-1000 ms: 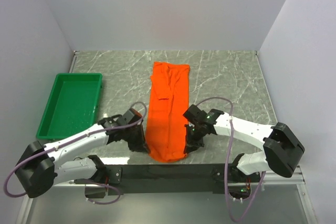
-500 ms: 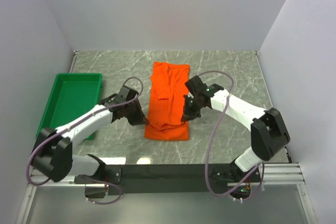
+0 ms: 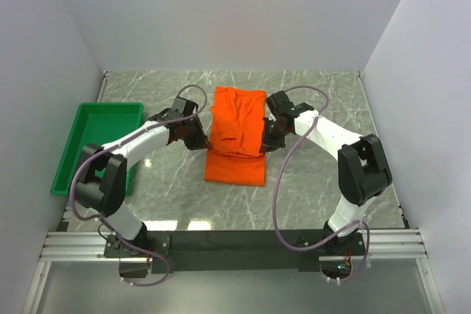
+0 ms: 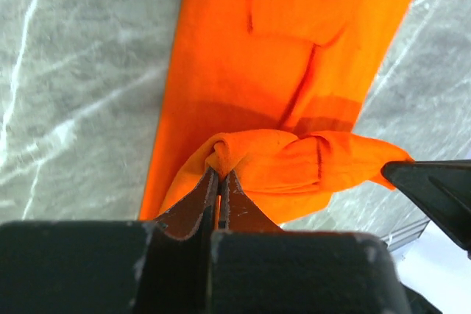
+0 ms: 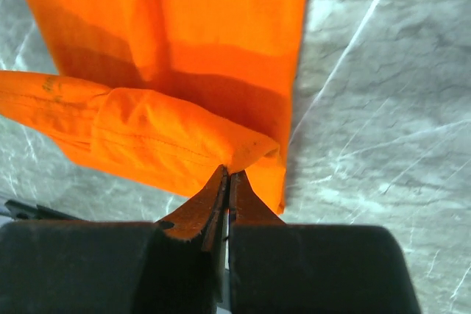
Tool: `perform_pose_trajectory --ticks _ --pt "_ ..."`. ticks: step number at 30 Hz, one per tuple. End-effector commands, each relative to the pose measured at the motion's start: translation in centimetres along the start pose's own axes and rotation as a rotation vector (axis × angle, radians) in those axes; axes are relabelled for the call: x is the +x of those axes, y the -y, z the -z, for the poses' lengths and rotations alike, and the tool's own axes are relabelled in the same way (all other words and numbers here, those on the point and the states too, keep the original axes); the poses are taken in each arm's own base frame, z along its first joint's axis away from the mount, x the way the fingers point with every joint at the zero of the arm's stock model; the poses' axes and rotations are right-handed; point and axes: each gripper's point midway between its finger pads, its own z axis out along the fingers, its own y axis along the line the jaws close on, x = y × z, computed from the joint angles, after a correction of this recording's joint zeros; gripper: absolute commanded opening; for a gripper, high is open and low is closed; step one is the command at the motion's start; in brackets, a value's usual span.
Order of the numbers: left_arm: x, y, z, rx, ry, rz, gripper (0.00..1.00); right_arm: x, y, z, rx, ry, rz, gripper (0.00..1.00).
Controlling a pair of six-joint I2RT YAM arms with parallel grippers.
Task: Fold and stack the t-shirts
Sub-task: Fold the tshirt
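Observation:
The orange t-shirt (image 3: 237, 134) lies as a long strip in the middle of the table, its near end lifted and carried back over itself. My left gripper (image 3: 205, 143) is shut on the left corner of that lifted hem (image 4: 243, 154). My right gripper (image 3: 263, 145) is shut on the right corner (image 5: 184, 141). Both hold the hem a little above the lower layer (image 4: 221, 56), which also shows in the right wrist view (image 5: 213, 12). The fold line lies at the near edge (image 3: 234, 176).
A green tray (image 3: 99, 143) stands at the left of the marble table (image 3: 324, 108). White walls close in the back and both sides. The black rail of the arm bases runs along the near edge (image 3: 235, 240).
Both grippers have carried the shirt's near hem away from the bases toward the far end, folding the strip over itself. The visible strip has grown shorter.

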Motion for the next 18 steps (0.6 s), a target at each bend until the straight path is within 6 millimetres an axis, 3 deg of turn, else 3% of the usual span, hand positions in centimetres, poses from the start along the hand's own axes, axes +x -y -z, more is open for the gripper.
perform_pose_trajectory --ticks 1,9,18 --pt "-1.7 0.6 -0.8 0.019 0.029 -0.028 0.01 -2.5 -0.4 -0.2 -0.022 0.06 0.009 0.0" --pt "-1.9 -0.2 -2.6 0.013 0.022 -0.019 0.01 -3.3 0.7 -2.1 -0.013 0.045 -0.02 0.0" --pt "-2.1 -0.4 -3.3 0.016 0.037 -0.018 0.01 -4.2 0.5 -2.8 -0.022 0.059 -0.019 0.0"
